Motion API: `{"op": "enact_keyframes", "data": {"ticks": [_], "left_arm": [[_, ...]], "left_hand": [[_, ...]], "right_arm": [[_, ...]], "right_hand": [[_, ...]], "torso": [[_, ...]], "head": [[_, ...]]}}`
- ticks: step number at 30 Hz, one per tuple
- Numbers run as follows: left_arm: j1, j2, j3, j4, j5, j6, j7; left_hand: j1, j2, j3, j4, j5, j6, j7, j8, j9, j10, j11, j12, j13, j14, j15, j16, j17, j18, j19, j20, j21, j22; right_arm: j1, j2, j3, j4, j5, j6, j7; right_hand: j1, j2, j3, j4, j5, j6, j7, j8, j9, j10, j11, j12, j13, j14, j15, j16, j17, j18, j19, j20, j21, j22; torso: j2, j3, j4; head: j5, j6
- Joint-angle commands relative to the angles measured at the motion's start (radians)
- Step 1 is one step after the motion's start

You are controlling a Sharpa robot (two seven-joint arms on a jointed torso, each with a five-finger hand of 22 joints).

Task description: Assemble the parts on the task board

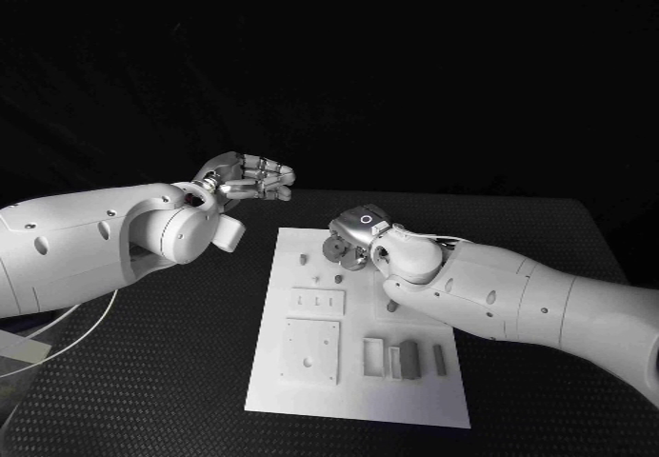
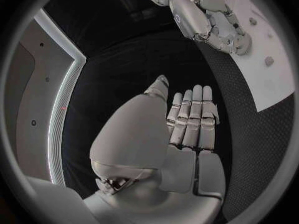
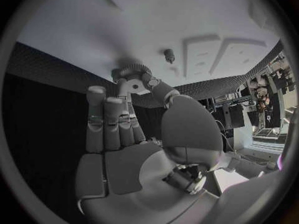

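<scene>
The white task board [image 1: 412,405] lies in the middle of the black table. My right hand [image 1: 360,231] is down at its far end and pinches a round toothed grey gear [image 1: 336,250] between thumb and a finger; the gear [image 3: 131,71] sits just above the board near a small upright peg [image 3: 169,55]. My left hand [image 1: 249,178] is raised off the board's far left corner, fingers [image 2: 192,115] side by side, holding nothing. Grey block parts [image 1: 403,361] and a thin grey bar [image 1: 440,358] lie at the board's near right.
Two raised square plates [image 1: 313,348] [image 1: 317,301] sit on the board's left half, with small pegs [image 1: 338,278] just beyond them. A white frame piece [image 1: 373,354] lies beside the grey blocks. A pale cable [image 1: 71,328] curves over the table at the near left.
</scene>
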Motion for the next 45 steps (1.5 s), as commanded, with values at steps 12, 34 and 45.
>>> {"op": "enact_keyframes", "data": {"ticks": [12, 34, 45], "left_arm": [[0.003, -0.002, 0.001, 0.004, -0.003, 0.006, 0.008], [0.004, -0.002, 0.001, 0.004, -0.003, 0.005, 0.008], [0.004, -0.001, 0.001, 0.004, -0.003, 0.007, 0.007]], "left_hand": [[-0.005, -0.003, 0.003, -0.002, -0.005, -0.004, 0.025, -0.005, -0.001, 0.001, 0.002, -0.006, -0.002, 0.000, -0.001, -0.006, 0.002, -0.007, -0.005, 0.001, -0.006, -0.001], [-0.005, -0.003, 0.002, -0.002, -0.005, -0.004, 0.025, -0.005, -0.001, 0.001, 0.003, -0.006, -0.002, 0.000, -0.001, -0.006, 0.003, -0.007, -0.005, 0.001, -0.006, -0.001], [-0.005, -0.003, 0.002, -0.002, -0.005, -0.004, 0.025, -0.005, -0.001, 0.001, 0.003, -0.007, -0.002, 0.000, -0.001, -0.007, 0.003, -0.007, -0.005, 0.001, -0.006, -0.001]], "right_arm": [[-0.011, -0.001, -0.012, 0.008, 0.008, 0.050, 0.022], [-0.012, 0.002, -0.013, -0.011, 0.015, 0.036, 0.015], [-0.012, -0.002, -0.013, -0.007, 0.022, 0.004, 0.012]], "right_hand": [[-0.004, -0.004, -0.007, 0.004, 0.004, 0.009, 0.002, 0.005, 0.002, 0.009, -0.002, -0.008, -0.001, 0.001, 0.001, -0.001, 0.002, 0.083, -0.003, -0.002, -0.003, 0.020], [-0.006, -0.013, -0.005, 0.012, 0.004, -0.019, 0.005, -0.011, -0.005, 0.008, 0.000, -0.016, 0.000, -0.004, 0.003, -0.003, 0.002, 0.083, -0.007, -0.002, -0.005, 0.019], [-0.004, -0.034, 0.000, 0.032, 0.004, -0.096, -0.005, -0.045, -0.021, 0.007, -0.003, -0.026, 0.003, -0.009, 0.000, -0.006, 0.002, 0.083, -0.010, -0.003, -0.009, 0.018]], "torso": [[0.000, 0.0002, 0.0002], [0.000, 0.0003, 0.0008], [0.000, 0.0002, 0.0004]], "head": [[-0.001, -0.002], [-0.001, 0.001], [-0.001, 0.000]]}}
